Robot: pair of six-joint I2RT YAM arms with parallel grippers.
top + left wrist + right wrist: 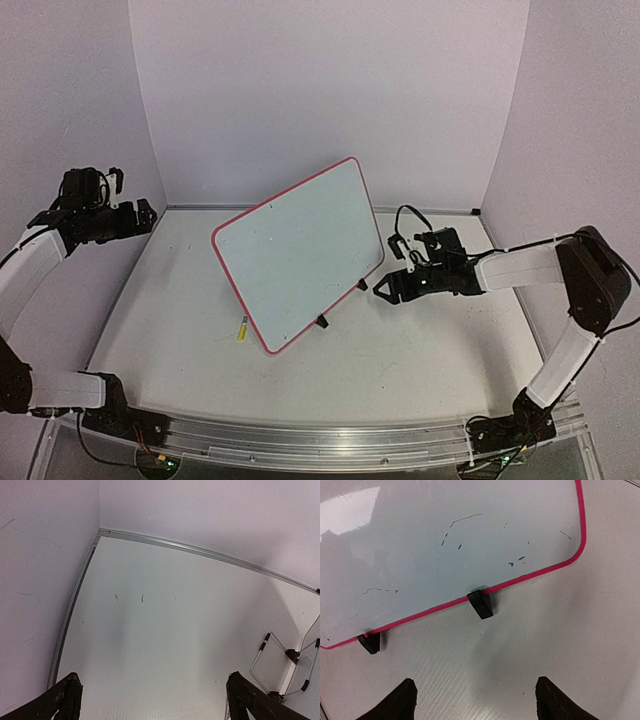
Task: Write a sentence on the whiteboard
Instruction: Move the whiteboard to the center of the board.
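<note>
The whiteboard [300,255] stands near the middle of the table [400,360], propped on its long edge and leaning back. It is turned so that its near-left corner comes closest to the arms and its far-right corner rises highest. A thin red-pink border runs round it, and two black clip feet [481,604] hold the lower edge on the table. A few short dark strokes and specks are scattered over its face. From the right wrist view they are too small to read as letters.

A small yellow marker [243,330] lies flat on the table just beside the board's near-left corner.

The right arm [520,265] reaches in low from the right. The right jaws are near the clip foot at the right end of the board's lower edge. Bare table shows between them and the foot. Its fingers [395,702] are spread, and only table lies between them.

The left arm [30,265] is raised at the far left, close to the side wall and well apart from the board. The left jaws are spread wide, their fingers [67,700] at the two lower corners of the wrist view, over bare table.
</note>
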